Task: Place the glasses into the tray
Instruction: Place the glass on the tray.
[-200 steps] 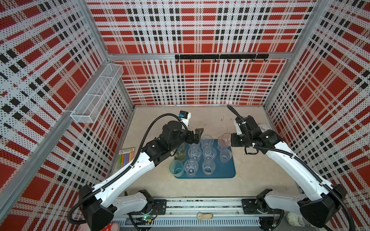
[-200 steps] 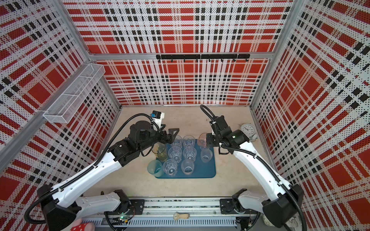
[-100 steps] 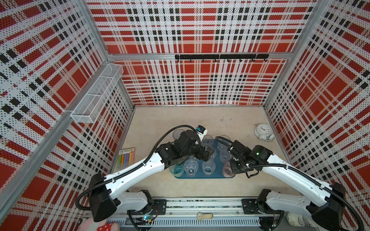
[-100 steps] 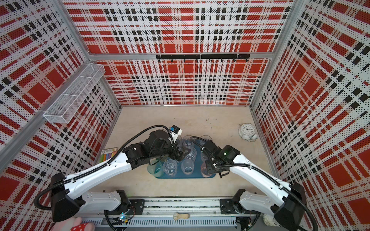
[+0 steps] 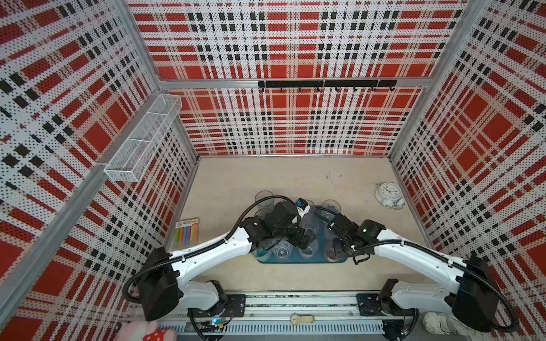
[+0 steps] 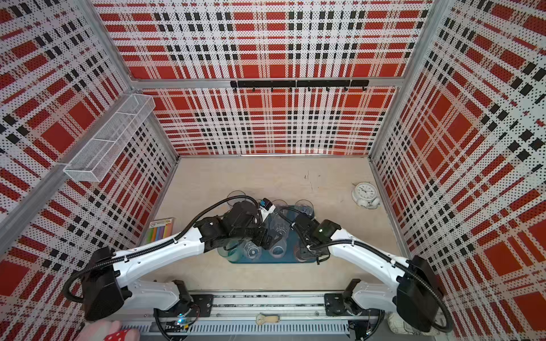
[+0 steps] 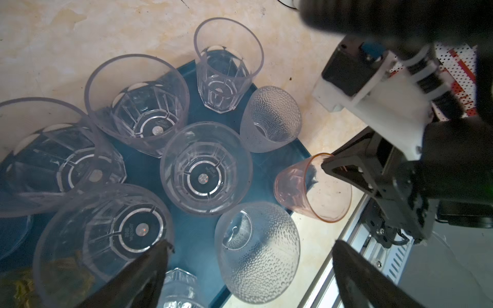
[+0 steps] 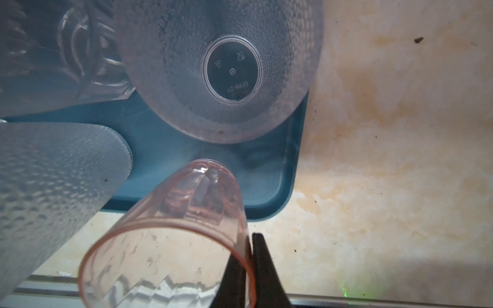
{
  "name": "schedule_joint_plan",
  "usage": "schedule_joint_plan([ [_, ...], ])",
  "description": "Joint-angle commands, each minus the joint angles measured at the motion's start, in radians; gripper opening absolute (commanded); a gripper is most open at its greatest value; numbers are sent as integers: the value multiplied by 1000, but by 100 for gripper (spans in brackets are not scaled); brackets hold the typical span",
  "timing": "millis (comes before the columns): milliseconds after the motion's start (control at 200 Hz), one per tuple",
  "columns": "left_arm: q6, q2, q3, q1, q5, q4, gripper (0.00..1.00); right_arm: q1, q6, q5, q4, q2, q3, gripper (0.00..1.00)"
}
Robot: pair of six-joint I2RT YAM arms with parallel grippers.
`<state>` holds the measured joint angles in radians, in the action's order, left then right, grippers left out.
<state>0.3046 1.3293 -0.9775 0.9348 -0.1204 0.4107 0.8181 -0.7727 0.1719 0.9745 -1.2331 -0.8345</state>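
The dark teal tray (image 5: 301, 260) (image 6: 266, 261) (image 7: 197, 248) (image 8: 266, 170) holds several clear faceted and frosted glasses (image 7: 205, 168) standing upright. My right gripper (image 8: 249, 245) (image 7: 328, 162) (image 5: 336, 251) is shut on the rim of a pink glass (image 8: 186, 213) (image 7: 301, 186). That glass is tilted, its base over the tray's near right corner and its mouth over the table. My left gripper (image 7: 252, 244) (image 5: 307, 240) hangs open above the glasses in the middle of the tray, holding nothing. A clear glass (image 5: 264, 197) stands on the table behind the tray's far left corner.
A white alarm clock (image 5: 388, 192) (image 6: 365, 192) sits at the far right by the wall. A coloured card (image 5: 186, 231) lies at the left wall. A white wire basket (image 5: 141, 141) hangs on the left wall. The metal rail (image 5: 295, 304) runs just in front of the tray.
Both arms swung from the tray's far side toward the front. The right one carried the pink glass to the near right corner. The left gripper stayed open.
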Motion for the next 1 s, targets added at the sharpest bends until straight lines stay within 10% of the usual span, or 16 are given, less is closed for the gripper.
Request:
schedule_joint_plan([
  [0,-22,8,15,4,-12,-20,98,6,-9,30,-29,-15,1,9],
  [366,-45,2,7,4,-22,-14,98,0,14,49,0,-58,-25,12],
  [992,-62,-60,-63,-29,60,31,98,-113,110,-29,101,52,-209,47],
])
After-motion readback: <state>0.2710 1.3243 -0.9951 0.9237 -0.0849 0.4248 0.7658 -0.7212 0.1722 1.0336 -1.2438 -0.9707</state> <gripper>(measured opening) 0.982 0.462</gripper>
